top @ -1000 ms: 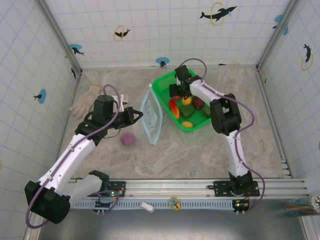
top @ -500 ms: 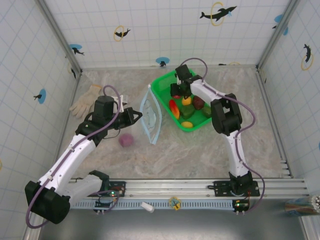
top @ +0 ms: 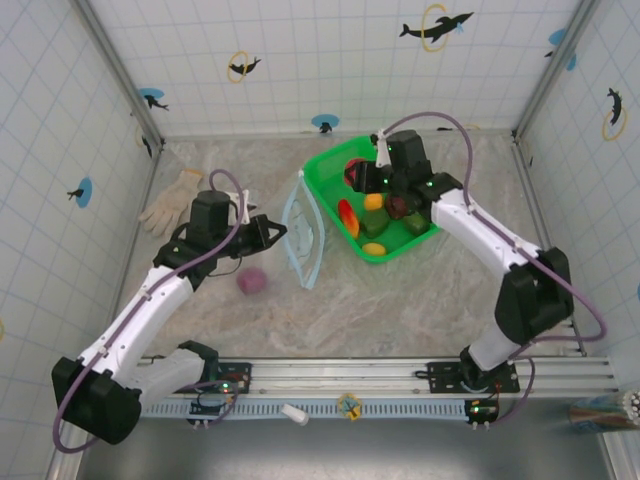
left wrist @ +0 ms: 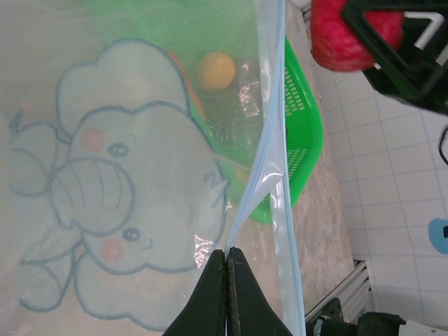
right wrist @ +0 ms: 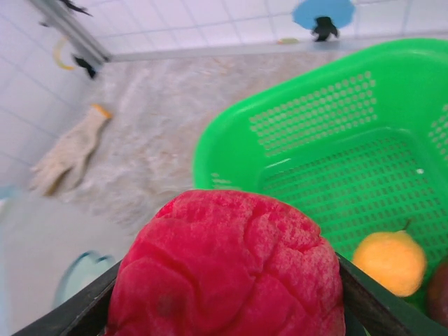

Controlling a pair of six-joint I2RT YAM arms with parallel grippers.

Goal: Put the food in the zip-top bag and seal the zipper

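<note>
The clear blue-tinted zip-top bag [top: 305, 236] with an elephant print [left wrist: 105, 203] stands on edge left of the basket. My left gripper [top: 272, 232] [left wrist: 227, 253] is shut on its mouth edge, just beside the light-blue zipper [left wrist: 275, 140]. My right gripper [top: 360, 176] [right wrist: 227, 294] is shut on a bumpy red fruit [right wrist: 227, 273] [left wrist: 350, 31] and holds it over the basket's left part. More food lies in the basket: orange [top: 373, 202] [right wrist: 390, 260], maroon [top: 397, 207], green [top: 375, 225], yellow [top: 374, 248]. A purple fruit [top: 252, 281] rests in the bag.
The green mesh basket [top: 330, 165] [right wrist: 315, 133] sits at mid-back, right of the bag. A white glove [top: 170, 200] [right wrist: 66, 150] lies at the back left. Tiled walls enclose the marble table, and a rail runs along the near edge.
The right arm has swung its elbow out to the right, and its gripper has risen from among the fruits with the red fruit in it. The left arm and bag have stayed put.
</note>
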